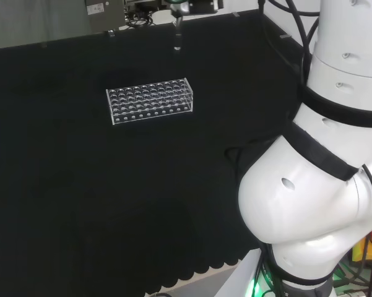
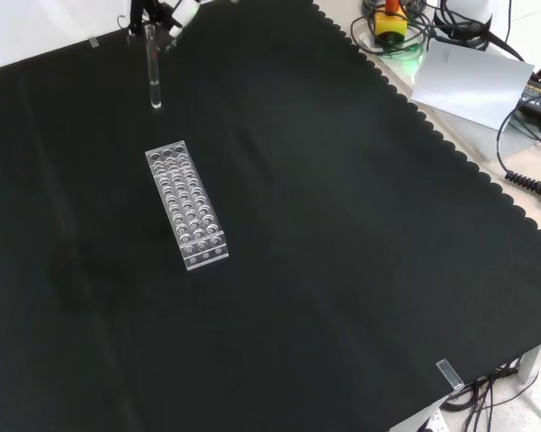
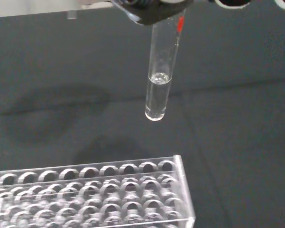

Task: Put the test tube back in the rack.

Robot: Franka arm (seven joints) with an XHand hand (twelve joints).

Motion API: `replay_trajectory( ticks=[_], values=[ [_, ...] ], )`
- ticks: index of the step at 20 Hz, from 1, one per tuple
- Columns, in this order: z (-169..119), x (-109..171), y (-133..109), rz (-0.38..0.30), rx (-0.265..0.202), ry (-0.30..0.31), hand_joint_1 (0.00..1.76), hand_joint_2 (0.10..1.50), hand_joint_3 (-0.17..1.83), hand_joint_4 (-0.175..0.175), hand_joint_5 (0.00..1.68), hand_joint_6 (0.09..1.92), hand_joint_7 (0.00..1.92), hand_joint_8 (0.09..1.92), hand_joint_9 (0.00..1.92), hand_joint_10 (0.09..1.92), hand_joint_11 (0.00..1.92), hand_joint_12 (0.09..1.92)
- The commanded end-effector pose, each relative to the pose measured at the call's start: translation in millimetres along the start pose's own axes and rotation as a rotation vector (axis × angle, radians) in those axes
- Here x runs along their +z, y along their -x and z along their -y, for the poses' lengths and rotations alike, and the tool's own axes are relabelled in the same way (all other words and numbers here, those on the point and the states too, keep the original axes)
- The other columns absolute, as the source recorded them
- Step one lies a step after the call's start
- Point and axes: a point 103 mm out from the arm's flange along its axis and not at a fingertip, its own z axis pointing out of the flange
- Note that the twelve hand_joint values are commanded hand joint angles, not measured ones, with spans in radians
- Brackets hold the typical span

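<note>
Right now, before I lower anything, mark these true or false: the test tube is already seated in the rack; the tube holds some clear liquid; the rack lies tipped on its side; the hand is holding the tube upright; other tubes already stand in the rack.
1. The test tube is seated in the rack: false, it hangs above the cloth, beyond the rack's end.
2. It holds clear liquid: true.
3. The rack lies tipped over: false, holes face up.
4. The hand holds the tube upright: true.
5. Other tubes stand there: false, none visible.
</note>
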Motion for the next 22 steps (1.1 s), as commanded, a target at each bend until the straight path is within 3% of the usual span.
replay_trajectory(
  ticks=[1,11,22],
  values=[
    [-3.9,2.8,-47.7,-0.017,-0.103,-0.003,1.24,1.03,-0.17,-0.175,1.47,0.15,1.77,0.45,1.7,0.56,1.3,0.8],
    [-16.4,24.7,-86.1,0.0,-0.173,-0.039,1.24,1.03,-0.17,-0.175,1.47,0.15,1.77,0.45,1.69,0.56,1.3,0.81],
    [-33.2,49.5,-96.8,0.051,-0.208,-0.069,1.24,1.03,-0.17,-0.175,1.47,0.15,1.77,0.45,1.69,0.56,1.3,0.81]
  ],
)
